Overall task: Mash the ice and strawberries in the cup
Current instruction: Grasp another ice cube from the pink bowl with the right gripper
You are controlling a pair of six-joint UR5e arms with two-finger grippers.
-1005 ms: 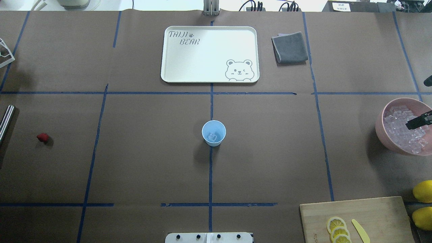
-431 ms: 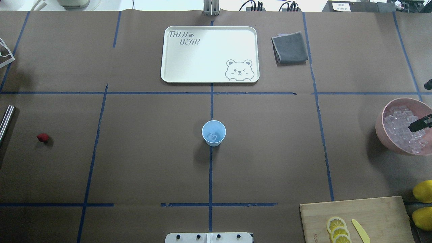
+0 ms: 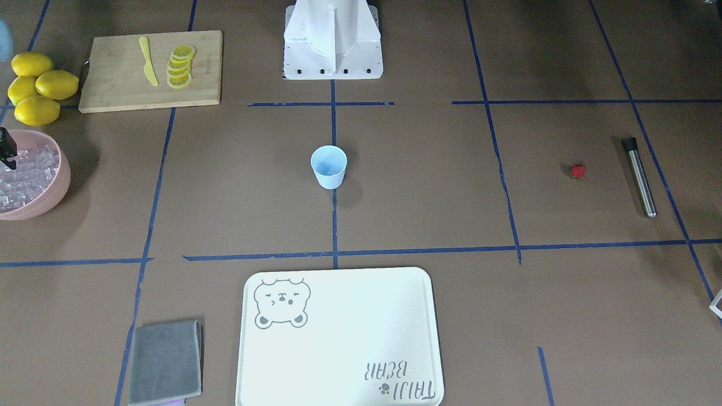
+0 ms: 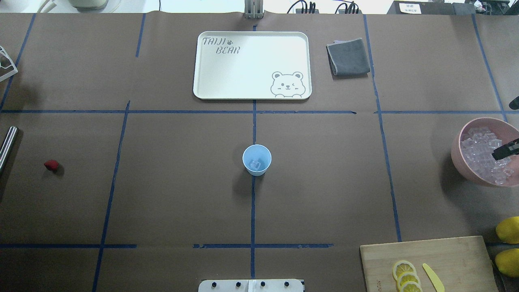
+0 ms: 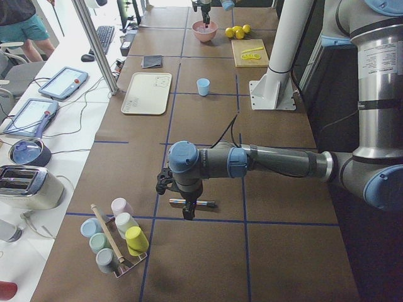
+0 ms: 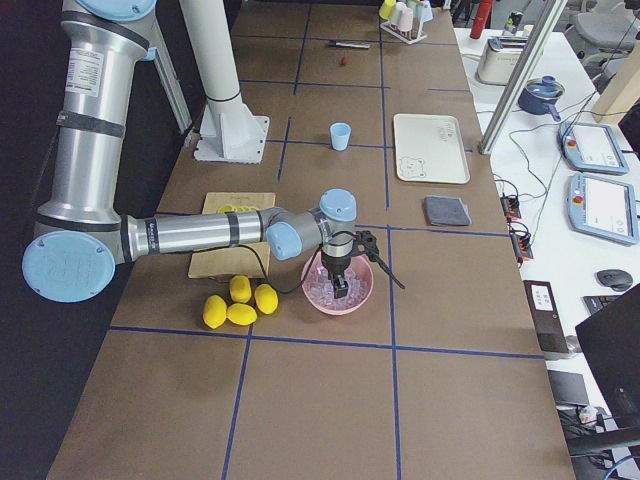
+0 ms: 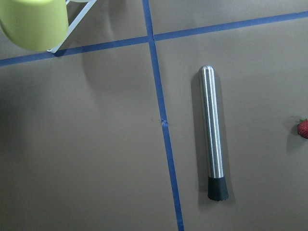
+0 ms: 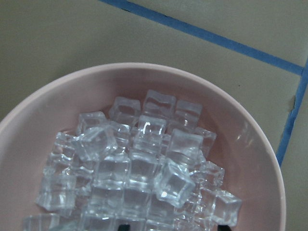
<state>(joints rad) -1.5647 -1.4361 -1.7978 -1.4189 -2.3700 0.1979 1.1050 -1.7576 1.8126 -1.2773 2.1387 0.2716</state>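
The light blue cup (image 4: pixel 256 159) stands upright at the table's centre with one ice (image 4: pixel 255 164) cube inside. More ice (image 8: pixel 139 163) fills a pink bowl (image 4: pixel 466 170) at the right edge. My right gripper (image 8: pixel 173 227) hangs just over that ice, open, its two dark fingertips (image 8: pixel 222 225) apart at the wrist view's lower edge. One red strawberry (image 4: pixel 51 165) lies far left on the paper. My left gripper (image 5: pixel 187 211) hovers above a steel muddler (image 7: pixel 212 139); I cannot tell its state.
A cream tray (image 4: pixel 251 95) and a folded grey cloth (image 4: pixel 348 56) lie at the back. A cutting board (image 4: pixel 446 251) with lemon slices and a yellow knife, plus whole lemons (image 4: pixel 509 229), sit front right. A rack of cups (image 5: pixel 116 242) stands past the muddler.
The right gripper's dark finger over the pink bowl has drawn slightly toward the view's right edge and a little lower. Nothing else has moved.
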